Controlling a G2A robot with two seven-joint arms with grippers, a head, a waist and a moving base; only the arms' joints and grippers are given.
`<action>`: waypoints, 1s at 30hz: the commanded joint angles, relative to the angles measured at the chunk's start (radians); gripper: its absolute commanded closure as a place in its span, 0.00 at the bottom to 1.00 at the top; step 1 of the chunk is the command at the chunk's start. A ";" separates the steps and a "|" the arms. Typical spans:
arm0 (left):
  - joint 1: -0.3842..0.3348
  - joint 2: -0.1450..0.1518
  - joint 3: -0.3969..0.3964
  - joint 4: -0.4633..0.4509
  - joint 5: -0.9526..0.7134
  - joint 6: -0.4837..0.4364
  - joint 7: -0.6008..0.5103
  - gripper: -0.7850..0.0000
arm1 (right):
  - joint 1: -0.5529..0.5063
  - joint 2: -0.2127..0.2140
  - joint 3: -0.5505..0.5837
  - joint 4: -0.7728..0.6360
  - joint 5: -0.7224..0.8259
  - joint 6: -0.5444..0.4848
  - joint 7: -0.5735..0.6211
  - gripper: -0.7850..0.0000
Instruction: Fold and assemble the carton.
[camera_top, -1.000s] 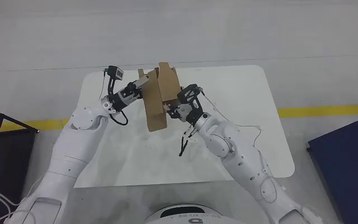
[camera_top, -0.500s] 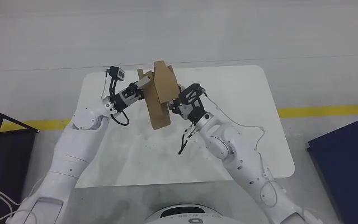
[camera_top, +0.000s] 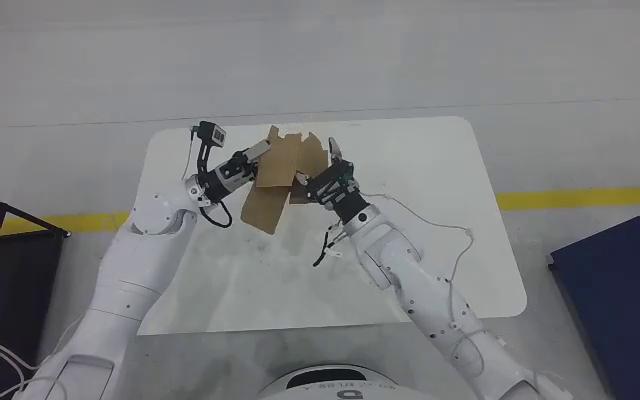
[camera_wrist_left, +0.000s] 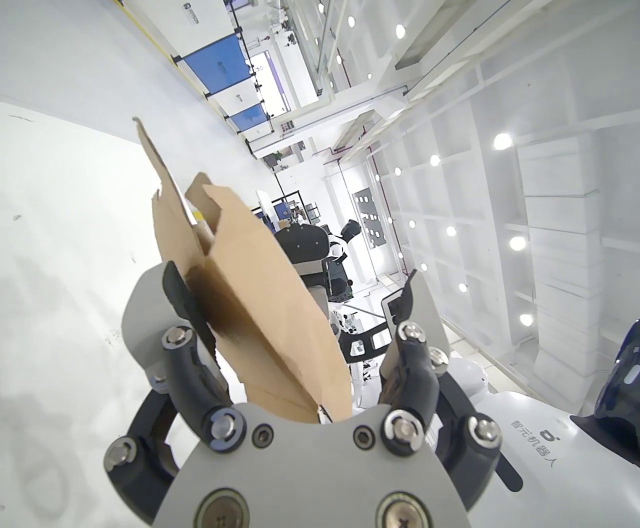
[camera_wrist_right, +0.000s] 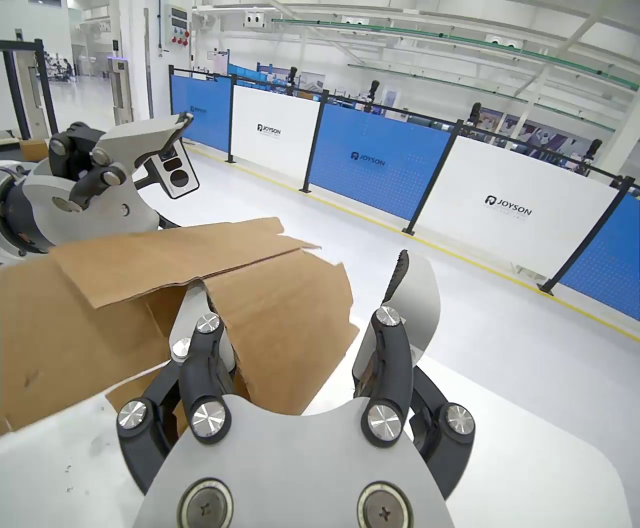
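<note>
The left arm (camera_top: 125, 285) and the right arm (camera_top: 430, 290) both have glossy white shells made of rounded segments. A thin pale cable (camera_top: 327, 255) runs along the right forearm. The left gripper (camera_wrist_left: 290, 290) and the right gripper (camera_wrist_right: 300, 285) have the same build: a silver-grey base plate, black link bars, round steel screws (camera_wrist_right: 382, 417), and pale grey fingers (camera_wrist_right: 420, 295) with black toothed pads (camera_wrist_right: 396, 272). A small black camera box (camera_top: 209, 130) is on the left wrist.

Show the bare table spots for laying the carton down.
Free: table right of the right arm, and the near strip between the arms. Crowded: far middle, where left hand and right hand meet the carton.
</note>
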 joint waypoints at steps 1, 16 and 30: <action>0.002 0.000 -0.003 -0.001 0.003 0.000 -0.001 0.00 | 0.001 -0.002 0.000 0.002 0.006 -0.004 0.007 1.00; 0.023 -0.001 -0.030 -0.009 0.043 -0.010 0.020 0.00 | -0.003 -0.008 0.033 0.014 0.074 -0.049 0.042 1.00; 0.050 0.018 -0.120 0.040 0.157 -0.022 0.039 0.00 | -0.058 0.012 0.283 -0.011 0.499 -0.208 0.111 0.41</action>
